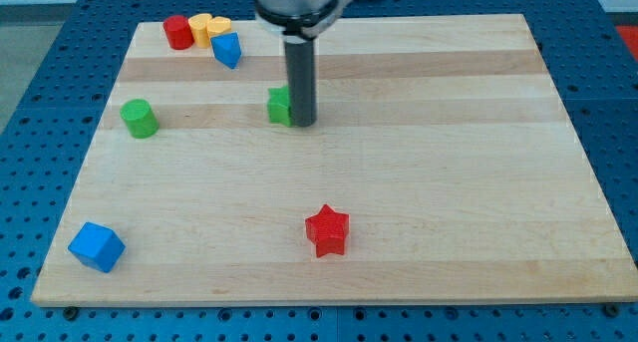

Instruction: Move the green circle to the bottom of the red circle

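The green circle (pixel 139 118) is a short green cylinder at the view's left, mid-height on the board. The red circle (pixel 178 32) is a red cylinder at the view's top left. My tip (pixel 302 122) is the lower end of the dark rod near the board's middle top, well to the right of the green circle. It touches the right side of a second green block (pixel 279 105), whose shape is partly hidden by the rod.
A yellow block (pixel 210 27) sits right of the red circle, and a blue block (pixel 227 50) sits just below it. A blue cube (pixel 97 246) lies at the bottom left. A red star (pixel 327 230) lies at the bottom middle. The wooden board (pixel 449 182) rests on a blue perforated table.
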Controlling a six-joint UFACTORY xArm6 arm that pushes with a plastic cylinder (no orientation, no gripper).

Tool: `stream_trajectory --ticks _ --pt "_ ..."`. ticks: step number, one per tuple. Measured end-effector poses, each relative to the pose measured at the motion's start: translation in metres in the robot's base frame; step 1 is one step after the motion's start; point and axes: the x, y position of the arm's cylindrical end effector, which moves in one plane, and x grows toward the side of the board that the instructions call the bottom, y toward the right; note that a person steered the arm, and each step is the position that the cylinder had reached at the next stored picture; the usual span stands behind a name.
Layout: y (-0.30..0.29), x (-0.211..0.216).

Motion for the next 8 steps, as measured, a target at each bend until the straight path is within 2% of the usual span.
stream_trajectory --ticks 2,3,4,5,6,7,8 --pt "-0.069 -0.084" --pt "-0.098 -0.091" --pt "-0.081 -0.056" --pt "-0.08 0.028" --pt "-0.167 0.045" --pt "-0.221 0.044" --pt "-0.21 0.023"
